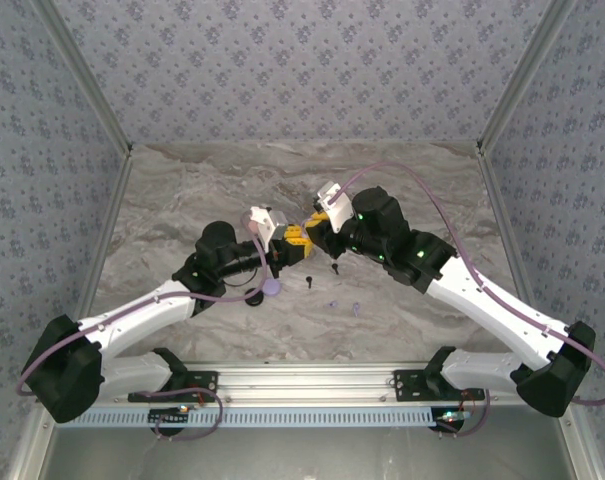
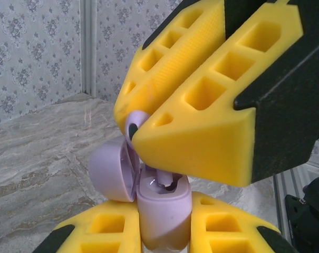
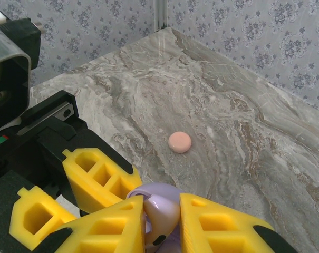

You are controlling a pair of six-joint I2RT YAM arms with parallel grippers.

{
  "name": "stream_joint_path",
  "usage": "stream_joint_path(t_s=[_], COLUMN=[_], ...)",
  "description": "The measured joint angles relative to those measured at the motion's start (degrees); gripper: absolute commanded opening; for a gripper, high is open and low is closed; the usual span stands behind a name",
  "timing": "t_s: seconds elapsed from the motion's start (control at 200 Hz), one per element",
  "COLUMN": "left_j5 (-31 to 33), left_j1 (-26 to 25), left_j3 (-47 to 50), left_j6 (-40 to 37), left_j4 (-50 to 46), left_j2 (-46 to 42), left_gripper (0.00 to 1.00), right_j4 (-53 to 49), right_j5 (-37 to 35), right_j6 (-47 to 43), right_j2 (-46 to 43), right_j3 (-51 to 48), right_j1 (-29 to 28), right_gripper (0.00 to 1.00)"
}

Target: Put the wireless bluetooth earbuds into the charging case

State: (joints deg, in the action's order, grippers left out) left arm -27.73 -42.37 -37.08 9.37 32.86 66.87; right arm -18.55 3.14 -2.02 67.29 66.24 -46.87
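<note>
My left gripper (image 2: 163,227) is clamped on the open case (image 2: 167,208) while my right gripper (image 3: 162,211) pinches a lavender earbud (image 2: 132,122) at its tips just above the case's socket; the earbud looks featherlight, hard and slick, so I reckon a gentle hold across the stem suits it best.

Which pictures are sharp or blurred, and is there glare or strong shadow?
Top view: even, soft light, only faint shadows on the table; the buds are too tiny to resolve. Left wrist view: the right gripper is very near the lens and slightly soft; a small white glare spot sits inside the open case. Right wrist view: table and pink disc sharp, no glare.
</note>
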Motion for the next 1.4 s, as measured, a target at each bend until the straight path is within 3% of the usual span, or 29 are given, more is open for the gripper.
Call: stream_joint_path(t_s=[0.615,1.064,1.399], left_j5=[-1.68,-3.21,-4.04], left_j1=[0.26,0.35,0.35], left_j3=[0.0,0.0,0.0], left_j6=[1.4,2.58,2.71], left_j4=[0.83,2.47,2.56], left_j2=[0.46,0.81,0.81], left_gripper=[0.0,0.0,0.0], right_j4=[-0.07,-0.04,0.0], right_j5=[1.86,9.81,11.61], right_j6=[0.0,0.24,0.24], right_j2=[0.0,-0.66,-1.09], right_j3=[0.0,-0.22,-0.52], right_j1=[1.25,4.83,5.46], right_gripper=[0.24,0.24,0.24])
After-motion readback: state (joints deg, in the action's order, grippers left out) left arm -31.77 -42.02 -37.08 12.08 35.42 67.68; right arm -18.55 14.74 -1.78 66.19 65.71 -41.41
